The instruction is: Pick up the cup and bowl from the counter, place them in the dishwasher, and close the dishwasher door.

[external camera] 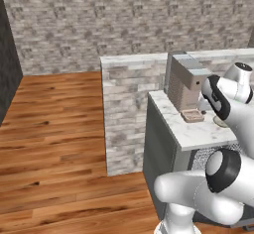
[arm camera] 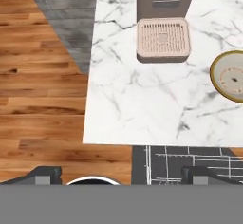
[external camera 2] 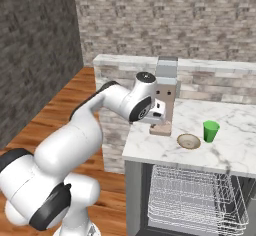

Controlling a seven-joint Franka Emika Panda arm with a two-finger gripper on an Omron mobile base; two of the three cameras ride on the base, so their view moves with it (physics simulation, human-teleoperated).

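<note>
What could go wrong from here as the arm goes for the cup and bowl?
1. The coffee machine stands close beside the hand; swinging toward the bowl could clip it.
2. The bowl is shallow and lies flat on the counter, so the open jaws may slip off its rim.
3. The cup stands just beyond the bowl; a sloppy reach could knock it over.

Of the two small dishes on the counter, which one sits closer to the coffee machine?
The bowl, round and tan with a darker rim, sits nearer the coffee machine; the green cup stands farther off beyond it.
</note>
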